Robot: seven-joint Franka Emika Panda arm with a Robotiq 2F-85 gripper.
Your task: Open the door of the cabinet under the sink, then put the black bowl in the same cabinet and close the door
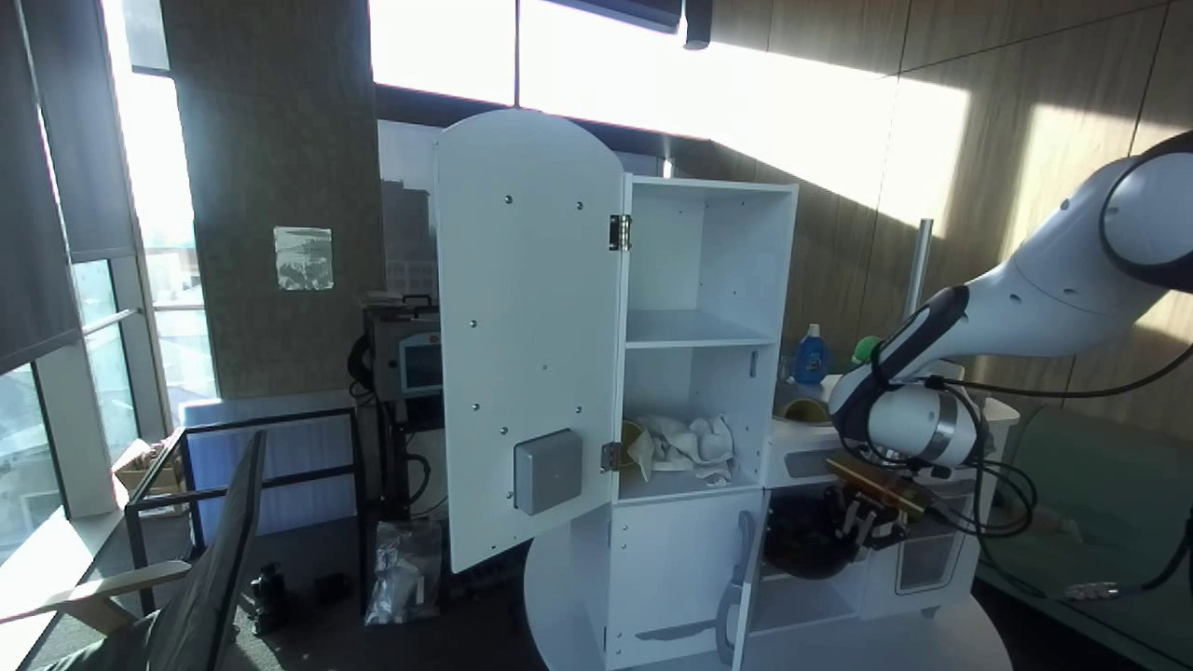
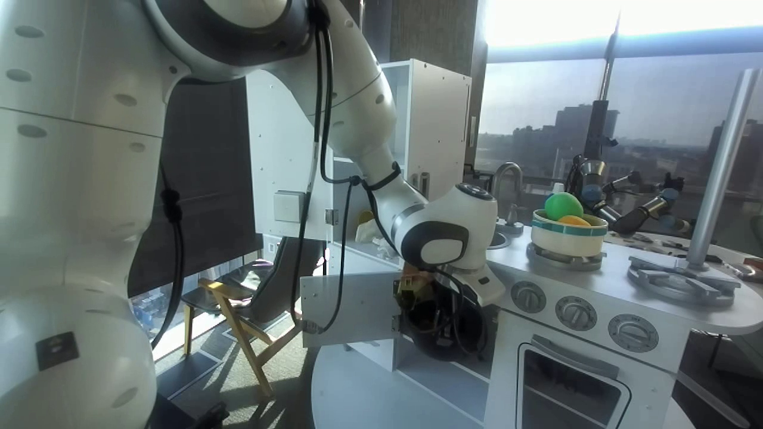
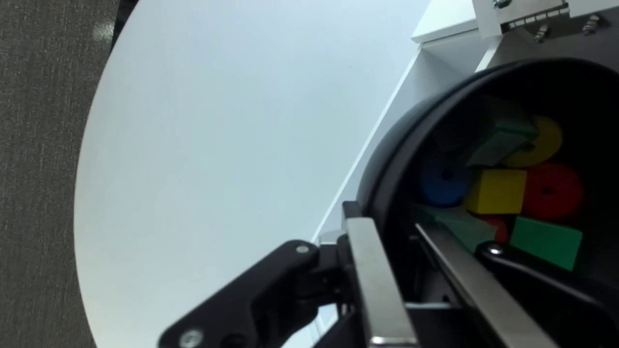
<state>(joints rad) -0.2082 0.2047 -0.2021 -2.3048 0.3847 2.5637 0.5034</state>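
Toy kitchen (image 1: 671, 550), white: a tall shelved section joined to a lower stove section.
Worktop (image 3: 232, 145), white, curved at the edge: carries the kitchen.
Robot arm (image 2: 357, 113), white with dark bands and cables: reaches down to the kitchen's low front in both exterior views.
Arched door (image 1: 531, 326), white: swung open from the tall section, a grey box (image 1: 548, 471) on its inner face.
Cabinet (image 2: 444, 381), white, low: between the tall section and the oven (image 2: 569, 381), the latter closed and dark-windowed.
Door (image 2: 360, 308), white, small, rectangular: hinged at the cabinet's edge nearest the tall section, standing wide open.
Gripper (image 3: 387, 220): jaws opening around the wall of the black bowl (image 1: 803, 548), one inside the rim, one outside.
Black bowl, round: in the cabinet's opening; how far inside it sits cannot be told.
White cloth (image 1: 690, 443), crumpled: on a shelf of the tall section, a yellowish object (image 1: 631, 445) beside it, part-hidden.
Pot (image 2: 569, 238), cream with a teal rim: on the stove top, holding a green ball (image 2: 563, 205) and an orange item (image 2: 574, 220), the latter half hidden.
Bottle (image 1: 812, 359), blue: upright on the kitchen's top, in an exterior view.
Control knobs (image 2: 576, 313), three, grey: in a row above the oven.
Inside the bowl, in the wrist view: green block (image 3: 549, 241), red disc (image 3: 561, 193), blue disc (image 3: 437, 188), yellow disc (image 3: 546, 140), yellow block (image 3: 498, 191); further pieces too dark to tell.
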